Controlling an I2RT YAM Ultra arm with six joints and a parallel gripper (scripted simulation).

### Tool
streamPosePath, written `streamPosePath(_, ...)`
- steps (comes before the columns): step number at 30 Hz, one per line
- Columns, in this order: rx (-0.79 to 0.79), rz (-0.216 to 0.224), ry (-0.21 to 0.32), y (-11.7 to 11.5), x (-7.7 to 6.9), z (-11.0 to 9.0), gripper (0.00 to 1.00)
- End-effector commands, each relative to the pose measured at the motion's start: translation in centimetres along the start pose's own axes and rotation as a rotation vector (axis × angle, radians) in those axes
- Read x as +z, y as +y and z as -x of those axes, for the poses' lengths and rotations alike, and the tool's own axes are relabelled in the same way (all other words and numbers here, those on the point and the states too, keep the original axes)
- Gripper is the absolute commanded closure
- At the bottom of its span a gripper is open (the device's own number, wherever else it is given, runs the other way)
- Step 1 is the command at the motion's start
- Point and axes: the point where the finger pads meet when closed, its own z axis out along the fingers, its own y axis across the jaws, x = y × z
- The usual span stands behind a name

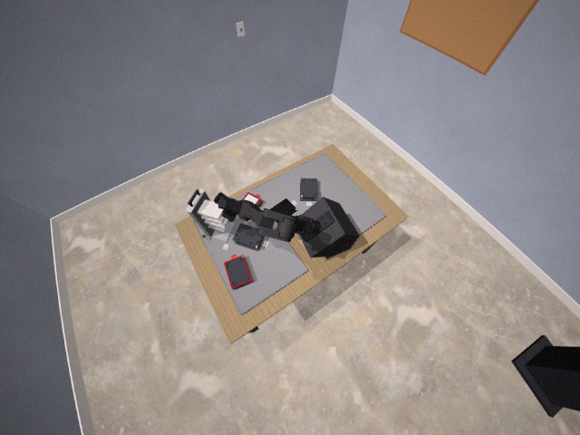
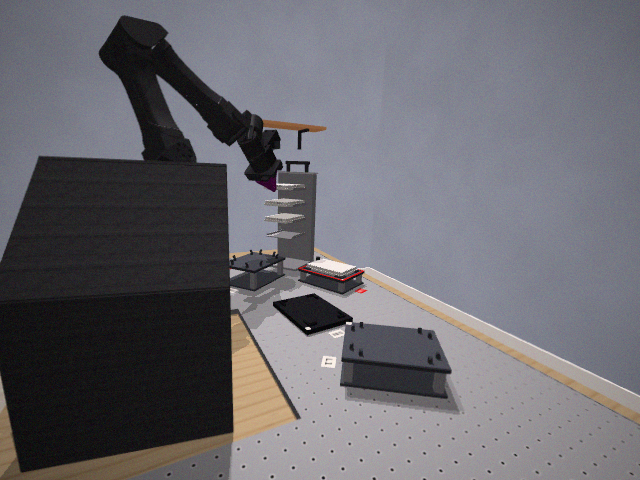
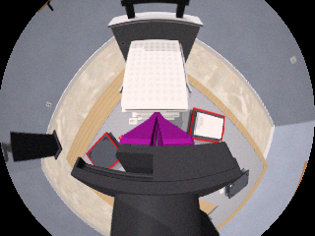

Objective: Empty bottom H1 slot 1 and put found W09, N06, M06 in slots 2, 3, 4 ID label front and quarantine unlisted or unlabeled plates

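Note:
The plate hotel H1 (image 2: 295, 211) is a grey tower with a black handle at the far end of the table. White plates lie on its upper three shelves: top (image 2: 290, 186), third (image 2: 284, 202), second (image 2: 284, 218). The bottom shelf (image 2: 285, 235) looks thin and bare. My gripper (image 2: 266, 183), with purple fingers, is shut and empty, just in front of the top plate's front end. In the wrist view the purple fingertips meet at the near end of the top plate (image 3: 156, 78). A white plate (image 2: 330, 268) sits in a red-edged quarantine nest.
A second red-edged nest (image 1: 237, 272) stands empty at the near left. A raised dark nest (image 2: 255, 262) stands before the hotel, another (image 2: 393, 357) nearer. A flat black nest (image 2: 312, 312) lies between. The large black base block (image 2: 116, 299) fills the left.

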Motion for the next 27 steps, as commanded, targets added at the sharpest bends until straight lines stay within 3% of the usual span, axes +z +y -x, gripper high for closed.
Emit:
streamPosePath(1,-0.014,0.006,-0.048,0.51,0.40,2.14,1.00)
streamPosePath(25,-0.014,0.006,-0.048,0.51,0.40,2.14,1.00)
streamPosePath(27,-0.023,0.013,-0.068,0.98,-0.42,2.54,1.00)
